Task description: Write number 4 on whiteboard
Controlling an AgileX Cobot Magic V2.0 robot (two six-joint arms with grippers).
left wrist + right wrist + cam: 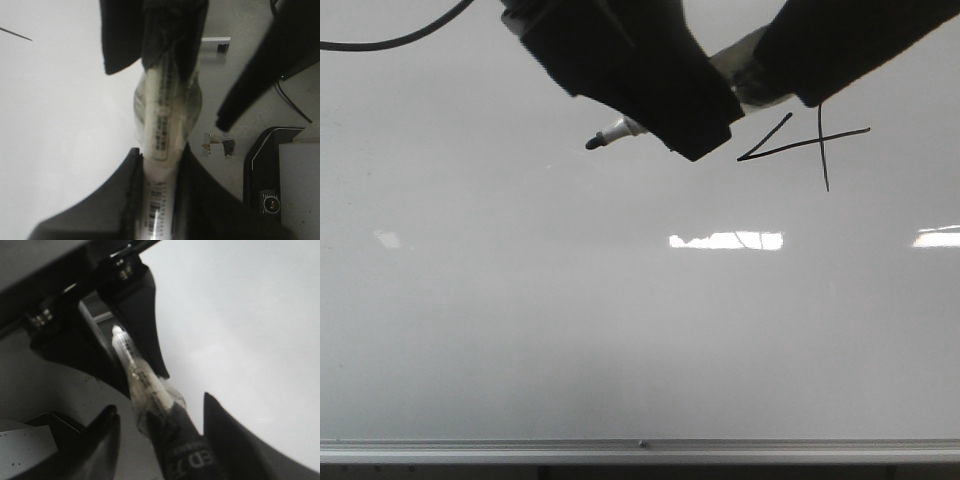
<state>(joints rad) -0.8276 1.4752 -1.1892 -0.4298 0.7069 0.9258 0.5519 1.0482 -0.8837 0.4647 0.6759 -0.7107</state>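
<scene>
Ink on the whiteboard (620,330) forms a thin black number 4 (805,145), open at the top, with a slanted stroke, a long crossbar and an upright stroke; it sits high on the board, far above the silver rail (640,450). Just beside the 4, the left hand (650,110) is closed on a white marker (620,131) whose dark tip points away from the 4. The right hand (160,435) has the marker's dark end between its fingers, though whether they press on it cannot be told.

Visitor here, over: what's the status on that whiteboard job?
Left fingers shut on marker. Right fingers open around its dark end. Number 4 drawn on whiteboard. Right arm overlaps its top.
</scene>
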